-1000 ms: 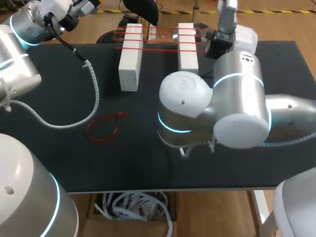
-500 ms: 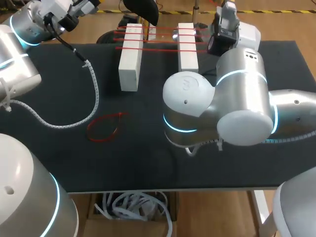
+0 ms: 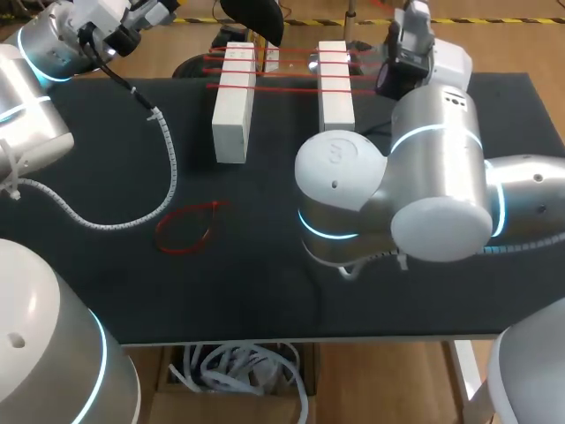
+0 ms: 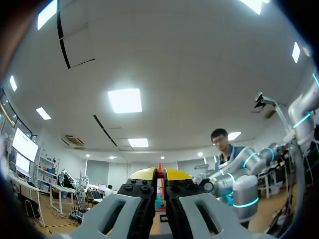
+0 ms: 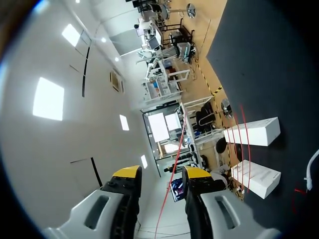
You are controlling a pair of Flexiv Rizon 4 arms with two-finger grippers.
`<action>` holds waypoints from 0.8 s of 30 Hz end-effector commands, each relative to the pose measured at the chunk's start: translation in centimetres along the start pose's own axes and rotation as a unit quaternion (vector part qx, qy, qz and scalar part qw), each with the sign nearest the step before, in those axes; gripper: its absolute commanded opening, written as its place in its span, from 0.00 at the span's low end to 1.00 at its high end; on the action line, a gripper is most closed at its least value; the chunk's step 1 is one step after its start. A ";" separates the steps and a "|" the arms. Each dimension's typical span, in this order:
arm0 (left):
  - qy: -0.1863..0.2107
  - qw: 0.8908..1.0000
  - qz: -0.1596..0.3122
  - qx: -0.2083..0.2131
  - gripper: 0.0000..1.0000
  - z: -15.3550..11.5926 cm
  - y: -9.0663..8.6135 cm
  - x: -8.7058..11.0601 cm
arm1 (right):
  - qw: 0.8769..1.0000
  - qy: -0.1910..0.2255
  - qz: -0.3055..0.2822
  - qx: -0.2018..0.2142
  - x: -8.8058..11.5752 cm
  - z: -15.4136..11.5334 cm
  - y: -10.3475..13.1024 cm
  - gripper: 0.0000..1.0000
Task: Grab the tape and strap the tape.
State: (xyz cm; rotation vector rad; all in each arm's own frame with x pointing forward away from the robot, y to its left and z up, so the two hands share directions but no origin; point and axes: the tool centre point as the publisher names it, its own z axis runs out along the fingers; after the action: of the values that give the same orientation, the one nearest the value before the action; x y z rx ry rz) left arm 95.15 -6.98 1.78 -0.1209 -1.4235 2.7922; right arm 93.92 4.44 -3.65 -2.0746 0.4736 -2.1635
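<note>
Two white blocks (image 3: 234,102) (image 3: 335,84) stand at the back of the black table (image 3: 106,291), with red straps (image 3: 287,88) stretched across them. A loose red strap loop (image 3: 187,228) lies on the mat nearer the front. My right arm's wrist (image 3: 408,53) hangs just past the right block, at the straps' right ends. In the right wrist view my right gripper (image 5: 159,174) has its fingers apart, with a thin red strap (image 5: 172,174) running through the gap near one finger. My left gripper (image 4: 160,173) is shut, off the table's far left corner, with a thin red strip showing at its tips.
The left arm's white ribbed cable (image 3: 168,168) trails in a curve across the left of the mat, close to the loose loop. My right arm's big elbow (image 3: 388,194) hangs over the middle right of the table.
My right arm has shifted a little to the right and toward the far edge, its wrist rising beside the right block. The left arm, blocks and loose loop have not moved.
</note>
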 end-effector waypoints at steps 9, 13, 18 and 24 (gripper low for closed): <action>0.001 1.000 0.000 0.001 0.00 -0.1 0.1 -0.1 | 1.000 -0.001 -0.001 -0.001 0.5 0.3 0.0 0.35; 0.001 1.000 0.000 0.001 0.00 -0.1 0.1 -0.1 | 1.000 0.000 0.000 0.002 0.6 0.3 -0.2 0.34; 0.001 1.000 0.000 0.001 0.00 -0.1 0.1 -0.1 | 1.000 0.000 0.001 0.004 0.5 0.4 -0.3 0.34; 0.001 1.000 0.000 0.001 0.00 -0.1 0.1 -0.1 | 1.000 0.000 0.003 0.005 0.6 0.4 -0.4 0.31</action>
State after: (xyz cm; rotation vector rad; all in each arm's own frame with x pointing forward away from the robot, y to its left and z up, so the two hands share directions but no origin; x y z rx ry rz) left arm 95.15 -6.98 1.78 -0.1209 -1.4235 2.7922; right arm 94.28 4.65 -3.21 -2.0556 0.4686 -2.1640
